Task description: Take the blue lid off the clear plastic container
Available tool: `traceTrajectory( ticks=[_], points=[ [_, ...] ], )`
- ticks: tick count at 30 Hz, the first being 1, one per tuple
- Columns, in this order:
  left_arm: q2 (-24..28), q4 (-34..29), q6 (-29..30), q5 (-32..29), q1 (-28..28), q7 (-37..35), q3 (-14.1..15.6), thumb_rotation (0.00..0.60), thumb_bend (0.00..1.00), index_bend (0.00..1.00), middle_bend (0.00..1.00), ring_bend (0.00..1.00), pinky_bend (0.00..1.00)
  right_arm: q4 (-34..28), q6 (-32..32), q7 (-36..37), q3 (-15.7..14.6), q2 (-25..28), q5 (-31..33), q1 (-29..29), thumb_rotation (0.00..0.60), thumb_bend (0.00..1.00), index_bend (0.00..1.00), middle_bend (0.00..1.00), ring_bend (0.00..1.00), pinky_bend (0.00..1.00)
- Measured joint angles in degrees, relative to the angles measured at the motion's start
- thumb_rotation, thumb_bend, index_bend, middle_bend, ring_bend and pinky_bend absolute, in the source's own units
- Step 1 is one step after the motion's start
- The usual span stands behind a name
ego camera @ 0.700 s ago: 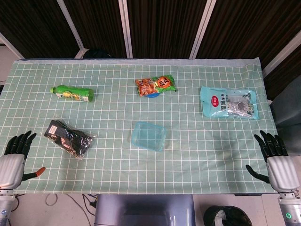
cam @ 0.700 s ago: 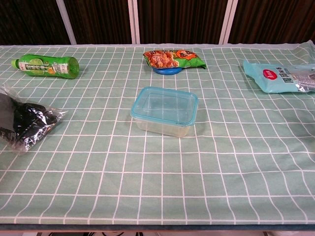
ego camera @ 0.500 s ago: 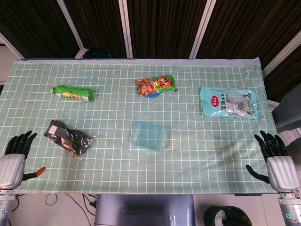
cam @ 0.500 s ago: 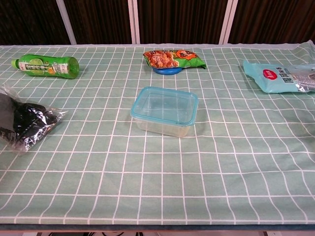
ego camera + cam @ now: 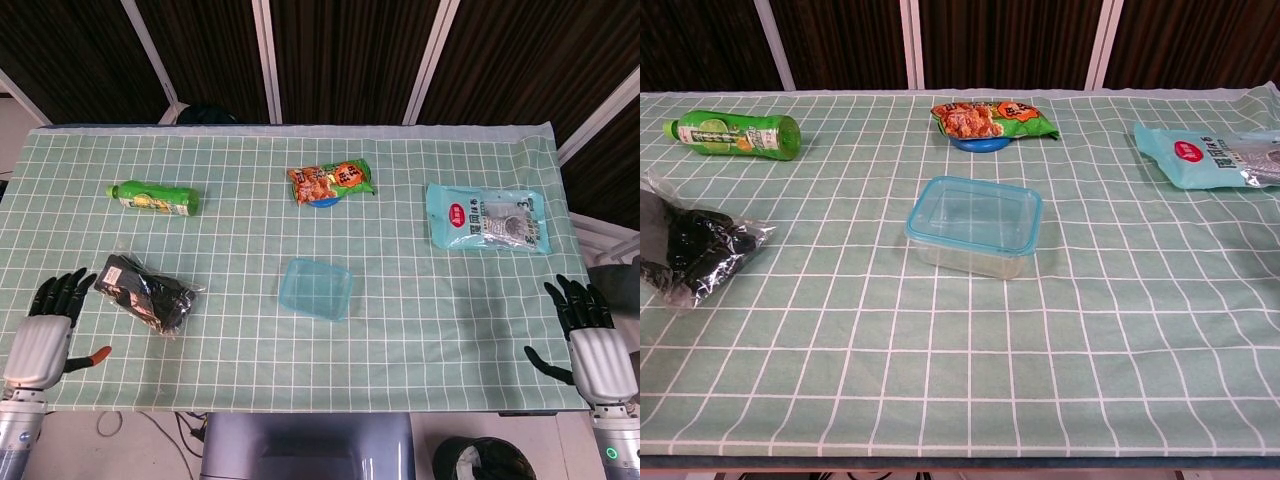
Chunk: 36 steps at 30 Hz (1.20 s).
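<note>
The clear plastic container [image 5: 317, 289] [image 5: 975, 229] stands near the middle of the table, upright, with its blue lid [image 5: 977, 213] seated on top. My left hand [image 5: 44, 334] hovers at the table's near left corner, fingers spread and empty, far from the container. At the near right corner my right hand [image 5: 588, 341] is likewise spread with nothing in it. Neither hand shows in the chest view.
A green bottle [image 5: 155, 198] [image 5: 733, 134] lies at the far left. A black item in a clear bag [image 5: 146, 293] [image 5: 690, 249] lies left of the container. An orange snack bag [image 5: 331, 183] [image 5: 990, 120] rests on a blue dish behind it; a light-blue pouch [image 5: 487, 219] [image 5: 1210, 155] lies far right.
My left hand has moved slightly right and forward toward the table; my right hand has shifted a little. The container and other objects have not moved.
</note>
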Motion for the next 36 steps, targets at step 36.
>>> traceTrajectory(
  ticks=[36],
  points=[
    [-24.1,4.7,-25.2,-55.9,-47.1,33.8,-14.7,0.6,0.0,0.0,0.0,0.0,0.0,0.1,-3.4,0.6,2.0,-2.1,5.3,1.4,0.6,0.32,0.0,0.0,0.0,0.0]
  ],
)
